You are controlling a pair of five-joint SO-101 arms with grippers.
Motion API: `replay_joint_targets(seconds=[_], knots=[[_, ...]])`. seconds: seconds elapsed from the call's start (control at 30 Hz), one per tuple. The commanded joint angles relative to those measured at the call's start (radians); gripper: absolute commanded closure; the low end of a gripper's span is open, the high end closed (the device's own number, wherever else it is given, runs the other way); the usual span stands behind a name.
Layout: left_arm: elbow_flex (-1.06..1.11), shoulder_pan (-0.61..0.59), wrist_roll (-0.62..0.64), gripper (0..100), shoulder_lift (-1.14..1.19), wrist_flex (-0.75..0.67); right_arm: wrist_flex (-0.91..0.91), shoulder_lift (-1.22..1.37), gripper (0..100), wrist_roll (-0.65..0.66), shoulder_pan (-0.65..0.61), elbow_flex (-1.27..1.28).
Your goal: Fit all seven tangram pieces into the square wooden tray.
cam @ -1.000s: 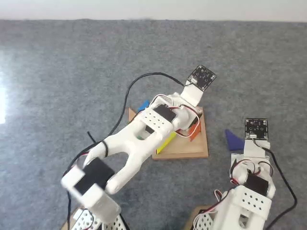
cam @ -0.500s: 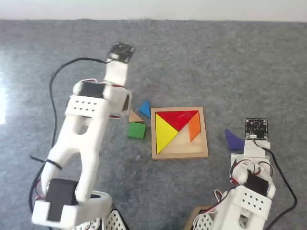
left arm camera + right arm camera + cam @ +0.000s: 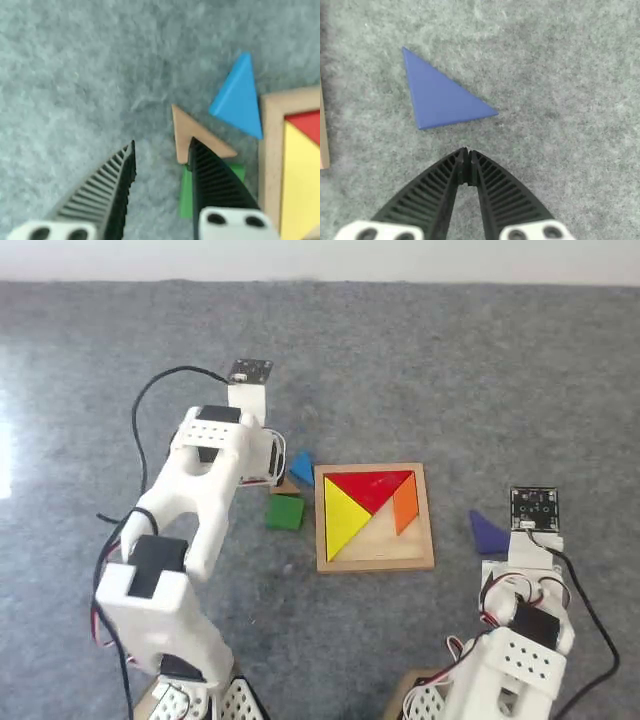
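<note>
- On the grey worktop (image 3: 120,360), the square wooden tray (image 3: 378,558) is sitting roughly mid-scene. It's already holding a red triangle (image 3: 370,486), a yellow triangle (image 3: 343,517) and an orange piece (image 3: 406,508), with bare wood showing along its near part.
- Just off the tray, on the left arm's side, I'm seeing three loose pieces bunched together: a light blue triangle (image 3: 302,466), a tan triangle (image 3: 187,127) and a green square (image 3: 285,512).
- My left pincer (image 3: 161,145) is hanging over that bunch, jaws spread apart and gripping nothing. One fingertip is covering part of the tan triangle and green square, the other is over bare worktop.
- Over on the tray's other side, a dark blue triangle (image 3: 437,97) is lying by itself, apart from the tray.
- My right pincer (image 3: 466,152) is hovering just short of that dark blue triangle, jaws pressed together with nothing between them.
</note>
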Motion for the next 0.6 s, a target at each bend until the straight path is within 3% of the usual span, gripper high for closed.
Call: replay_joint_targets(seconds=[0.0, 0.3, 0.57], knots=[[-0.061, 0.011, 0.018, 83, 0.011, -0.02, -0.016, -0.013, 99.0, 0.015, -0.008, -0.032], [-0.065, 0.061, 0.021, 83, 0.018, -0.018, -0.016, -0.013, 99.0, 0.015, -0.008, -0.032], [-0.074, 0.061, 0.112, 83, 0.006, -0.018, -0.016, -0.013, 99.0, 0.015, -0.008, -0.032]])
